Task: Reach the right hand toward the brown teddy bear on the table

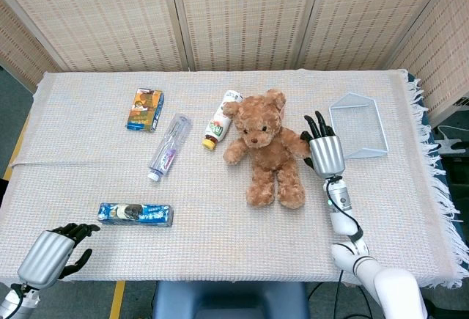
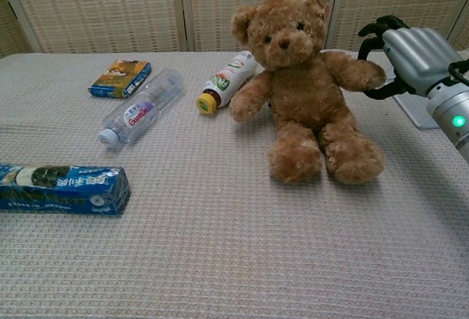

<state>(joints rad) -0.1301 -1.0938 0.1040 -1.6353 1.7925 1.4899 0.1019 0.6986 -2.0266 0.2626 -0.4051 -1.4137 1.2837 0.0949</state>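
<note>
Woven cloth table [image 1: 88, 180]: right hand [image 1: 326, 154], fingers curled apart, seemingly touches the brown teddy bear [image 1: 267, 147] at its paw. Pushing further could topple the upright bear.
</note>
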